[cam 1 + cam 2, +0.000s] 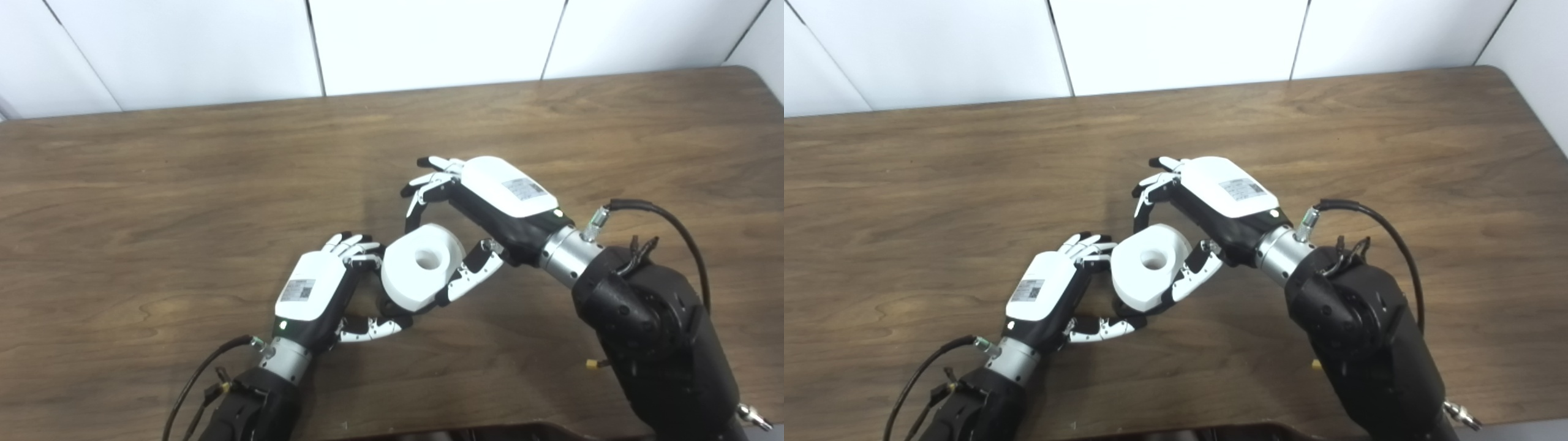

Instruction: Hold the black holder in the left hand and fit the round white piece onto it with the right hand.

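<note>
The round white piece, a thick ring with a centre hole, is held tilted well above the table at the middle. My right hand grips it, with curled fingers on its far edge and the thumb against its near right side. My left hand is closed right beside the piece's left side, fingers at the rim and thumb stretched underneath. Only a dark sliver of the black holder shows below the white piece, between the left fingers and thumb. The rest of it is hidden.
The brown wooden table stretches wide on all sides of the hands. A white panelled wall runs behind its far edge. Cables loop from both forearms near the table's front edge.
</note>
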You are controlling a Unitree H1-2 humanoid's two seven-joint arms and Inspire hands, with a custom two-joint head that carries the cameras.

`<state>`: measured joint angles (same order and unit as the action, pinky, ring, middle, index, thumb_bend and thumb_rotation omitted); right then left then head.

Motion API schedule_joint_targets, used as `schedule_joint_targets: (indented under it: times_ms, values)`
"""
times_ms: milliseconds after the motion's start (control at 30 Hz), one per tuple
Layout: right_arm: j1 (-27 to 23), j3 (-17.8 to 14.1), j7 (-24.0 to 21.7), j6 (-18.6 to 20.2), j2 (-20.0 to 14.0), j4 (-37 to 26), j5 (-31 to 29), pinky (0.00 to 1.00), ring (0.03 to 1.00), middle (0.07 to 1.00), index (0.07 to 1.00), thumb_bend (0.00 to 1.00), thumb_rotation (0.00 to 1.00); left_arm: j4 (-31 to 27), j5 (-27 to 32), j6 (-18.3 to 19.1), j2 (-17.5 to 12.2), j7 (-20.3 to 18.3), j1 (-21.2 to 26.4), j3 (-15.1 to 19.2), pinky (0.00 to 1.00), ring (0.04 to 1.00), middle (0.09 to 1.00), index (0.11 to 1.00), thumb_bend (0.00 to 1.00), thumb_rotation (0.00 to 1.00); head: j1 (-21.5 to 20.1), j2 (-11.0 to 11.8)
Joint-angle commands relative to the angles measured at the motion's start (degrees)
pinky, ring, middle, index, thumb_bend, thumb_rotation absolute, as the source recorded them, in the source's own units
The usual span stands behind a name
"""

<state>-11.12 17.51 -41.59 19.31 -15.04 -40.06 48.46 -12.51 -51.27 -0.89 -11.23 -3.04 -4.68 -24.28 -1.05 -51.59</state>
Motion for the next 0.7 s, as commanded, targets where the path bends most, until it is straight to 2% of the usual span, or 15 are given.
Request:
schedule_joint_targets:
  times_ms: [0,667]
  values:
    - [-0.8,-0.1,0.1,-1.7,-0.9,-0.4,-0.1,0.92,0.949,0.797,0.482,0.52,0.13,0.1,-1.9,1.2,-0.1,-1.6,0.4,-0.4,0.94,0.883,0.796,0.489,0.52,0.04,-0.1,-0.1]
    - [-0.7,0.6,-1.5,-2.9,-2.2,0.3,0.8,0.91,0.951,0.801,0.482,0.52,0.13,-0.7,-2.6,1.6,0.2,-1.9,0.4,-0.7,0.94,0.886,0.799,0.489,0.52,0.05,-0.1,-0.5]
